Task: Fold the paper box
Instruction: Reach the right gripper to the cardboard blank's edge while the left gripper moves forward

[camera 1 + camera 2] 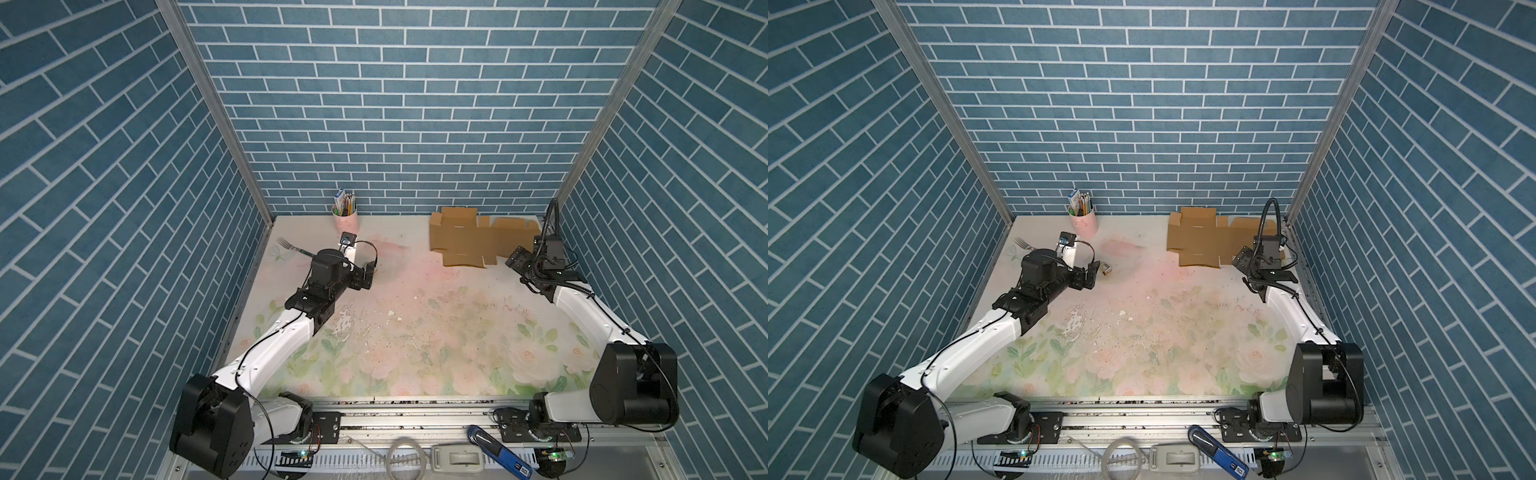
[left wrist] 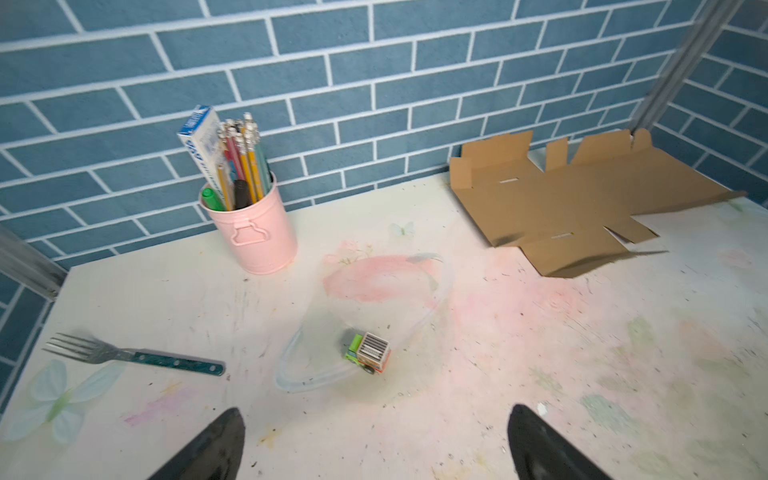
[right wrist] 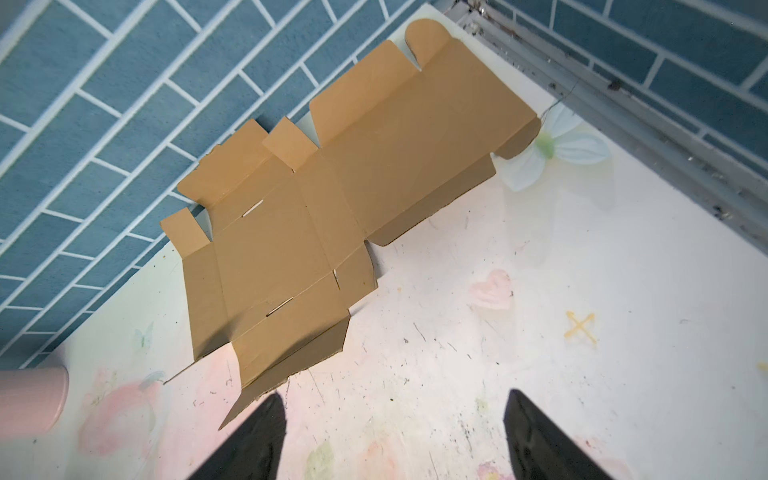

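The paper box (image 1: 461,239) is a flat brown die-cut sheet with flaps and tabs, lying unfolded at the back right of the table against the wall; both top views show it (image 1: 1200,241). My right gripper (image 1: 515,259) hovers just off its near right corner, open and empty. In the right wrist view the sheet (image 3: 316,208) fills the middle, and one finger (image 3: 257,436) of the right gripper (image 3: 395,392) is beside the nearest flap's edge. My left gripper (image 1: 1090,274) is open and empty at the table's left, far from the sheet (image 2: 561,199).
A pink cup of pencils (image 1: 345,218) stands at the back wall. A fork (image 1: 291,246) lies at the back left. A small toy truck (image 2: 368,351) sits just ahead of the left gripper (image 2: 378,409). Brick-patterned walls close three sides.
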{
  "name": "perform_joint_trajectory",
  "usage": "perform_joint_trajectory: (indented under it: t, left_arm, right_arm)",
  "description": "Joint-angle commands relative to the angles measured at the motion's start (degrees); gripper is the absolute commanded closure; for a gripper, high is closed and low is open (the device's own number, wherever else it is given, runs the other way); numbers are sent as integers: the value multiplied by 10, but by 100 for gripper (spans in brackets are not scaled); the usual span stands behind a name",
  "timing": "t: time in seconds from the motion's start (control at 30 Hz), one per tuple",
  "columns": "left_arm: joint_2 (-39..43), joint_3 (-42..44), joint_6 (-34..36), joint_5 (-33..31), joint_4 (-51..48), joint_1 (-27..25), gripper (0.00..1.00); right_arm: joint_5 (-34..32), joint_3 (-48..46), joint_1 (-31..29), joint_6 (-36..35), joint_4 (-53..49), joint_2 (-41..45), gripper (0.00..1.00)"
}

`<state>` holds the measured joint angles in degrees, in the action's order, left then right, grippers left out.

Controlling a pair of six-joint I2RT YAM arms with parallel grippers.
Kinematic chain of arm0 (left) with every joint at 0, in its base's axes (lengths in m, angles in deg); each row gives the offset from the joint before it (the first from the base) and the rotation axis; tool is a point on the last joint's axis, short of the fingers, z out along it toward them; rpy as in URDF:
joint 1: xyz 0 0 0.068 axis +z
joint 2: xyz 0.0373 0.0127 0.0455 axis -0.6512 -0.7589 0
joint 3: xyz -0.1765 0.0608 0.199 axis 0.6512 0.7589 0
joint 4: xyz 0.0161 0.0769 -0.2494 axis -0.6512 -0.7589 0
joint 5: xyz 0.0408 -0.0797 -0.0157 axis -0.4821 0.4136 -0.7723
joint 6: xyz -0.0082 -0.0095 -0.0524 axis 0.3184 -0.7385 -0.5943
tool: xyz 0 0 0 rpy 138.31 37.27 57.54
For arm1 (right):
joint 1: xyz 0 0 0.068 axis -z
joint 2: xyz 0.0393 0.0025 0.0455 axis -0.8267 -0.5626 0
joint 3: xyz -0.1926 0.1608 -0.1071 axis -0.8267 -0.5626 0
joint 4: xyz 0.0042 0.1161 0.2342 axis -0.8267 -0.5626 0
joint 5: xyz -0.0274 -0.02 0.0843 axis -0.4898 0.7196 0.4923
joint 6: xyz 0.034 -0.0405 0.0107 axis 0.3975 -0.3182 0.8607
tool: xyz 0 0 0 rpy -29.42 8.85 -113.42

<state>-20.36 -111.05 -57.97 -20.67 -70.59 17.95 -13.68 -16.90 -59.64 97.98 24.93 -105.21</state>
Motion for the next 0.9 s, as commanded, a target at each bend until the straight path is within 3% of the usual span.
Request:
perform_joint_trajectory:
  t: [0.0, 0.47, 0.63, 0.73, 0.87]
  left_arm:
    - [-7, -23, 12, 14, -31, -21, 0]
    - [-53, -45, 14, 10, -59, -86, 0]
    - [-53, -45, 16, 4, -62, -99, 0]
    - [-56, -46, 17, 3, -62, -104, 0]
    - [-57, -47, 15, 3, -62, -109, 1]
  right_arm:
    - [50, 22, 8, 54, -26, -25, 18]
    - [94, 119, 35, 70, -77, -156, 25]
    - [97, 148, 44, 106, -75, -199, 29]
    - [140, 151, 55, 159, -57, -220, 31]
    - [129, 157, 57, 204, -41, -233, 32]
